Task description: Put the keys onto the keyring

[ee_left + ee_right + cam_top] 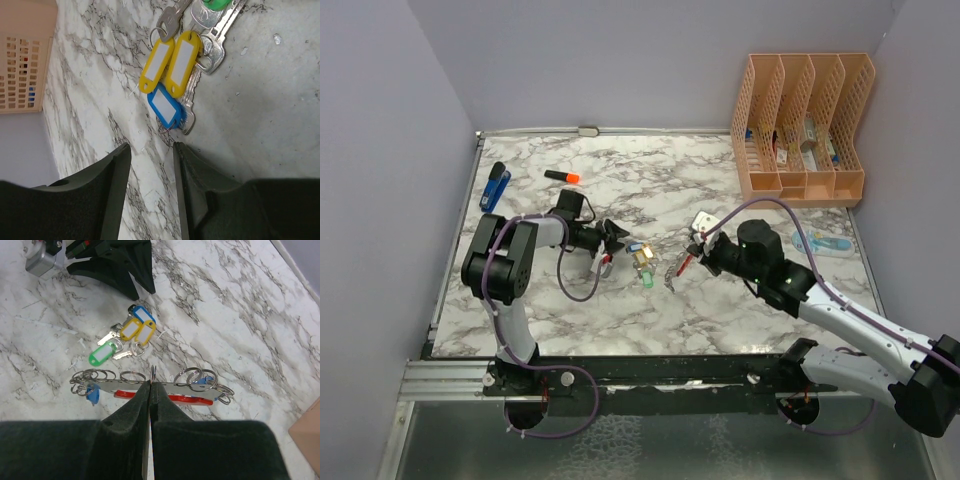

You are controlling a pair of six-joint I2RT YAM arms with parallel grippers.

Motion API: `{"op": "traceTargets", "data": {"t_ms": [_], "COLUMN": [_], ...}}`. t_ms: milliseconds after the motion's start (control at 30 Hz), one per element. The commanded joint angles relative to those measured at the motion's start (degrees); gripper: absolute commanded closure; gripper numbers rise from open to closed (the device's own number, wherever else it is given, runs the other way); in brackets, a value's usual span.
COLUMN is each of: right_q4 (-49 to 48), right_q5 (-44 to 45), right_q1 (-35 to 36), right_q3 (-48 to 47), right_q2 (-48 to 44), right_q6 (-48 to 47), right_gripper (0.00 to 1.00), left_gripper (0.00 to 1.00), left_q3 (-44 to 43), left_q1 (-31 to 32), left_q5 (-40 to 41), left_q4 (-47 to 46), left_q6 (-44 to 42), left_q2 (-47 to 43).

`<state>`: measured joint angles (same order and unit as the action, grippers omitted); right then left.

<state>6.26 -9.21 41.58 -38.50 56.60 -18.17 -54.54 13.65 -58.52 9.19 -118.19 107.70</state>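
Keys (127,335) with blue, yellow and green tags lie clustered at centre frame on the marble table (240,315). Just to the right of them the right gripper (151,385) is clamped on the silver-and-red keyring (185,398). The left gripper (150,157), fingers apart, hovers beside the keys.

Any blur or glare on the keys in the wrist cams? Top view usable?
Left wrist: keys sharp, no blown glare; left claw dark, with little detail. Right wrist: keys and keyring crisp; right claw nearly black. Top external: even light and soft shadows, but the keys are tiny.
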Motion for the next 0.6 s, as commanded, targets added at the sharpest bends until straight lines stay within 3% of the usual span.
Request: {"op": "traceTargets", "data": {"t_ms": [0,567], "right_q4": [-2.3,-2.9], "right_q5": [1.4,1.9], "right_q1": [0.3,0.3], "right_q3": [0.2,1.3], "right_q2": [0.3,0.4], "right_q6": [0.8,0.9], "right_gripper": [0.99,0.99], "left_gripper": [0.58,0.66], "left_q3": [-1.2,-2.6], "left_q1": [0.6,2.9], "left_q5": [1.7,5.2], "left_q4": [5.1,12.8], "left_q6": [-16.9,-28.0], "left_q2": [2.5,5.6]}}
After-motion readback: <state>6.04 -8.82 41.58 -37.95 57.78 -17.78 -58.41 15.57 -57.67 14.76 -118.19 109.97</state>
